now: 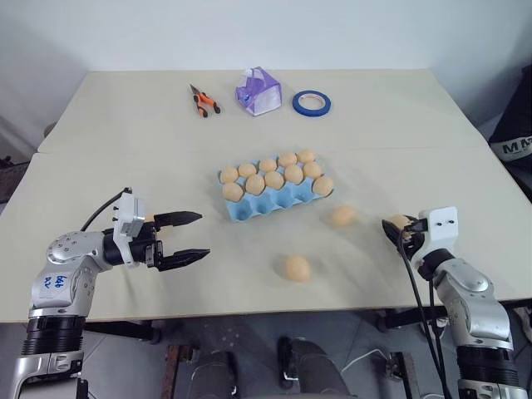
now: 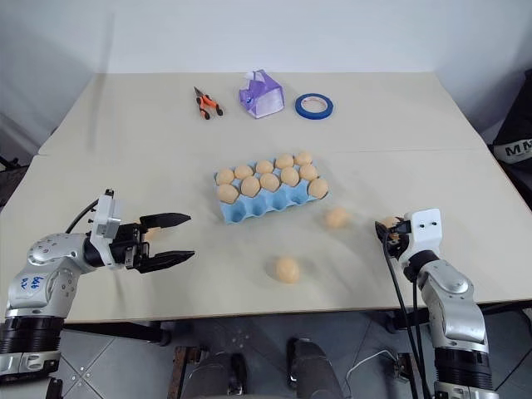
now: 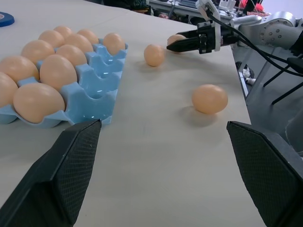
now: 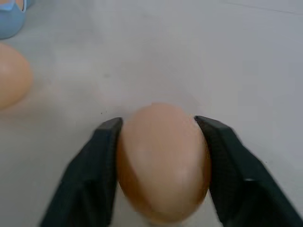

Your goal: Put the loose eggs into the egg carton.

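Closest to me is a smooth pale orange-tan egg (image 4: pixel 163 161) pinched between the two black fingers of my right claw (image 1: pixel 397 226), sitting low over the beige desk (image 1: pixel 125 158) off to the right of the light blue moulded egg carton (image 1: pixel 274 202). So I'm at the pickup step; it looks gripped but not lifted yet. Three more loose eggs wait on the desk: one just beside the carton's right end (image 1: pixel 343 215), one nearer the front edge (image 1: pixel 297 268), one partly hidden behind my left claw. My left claw (image 1: pixel 184 236) hovers wide open and empty, left of the carton. Carton's back cups are full, and the front row looks empty except for its right-end cup. Next I'd guess a gentle lift, swing left, and lower into a free front cup without squeezing harder.
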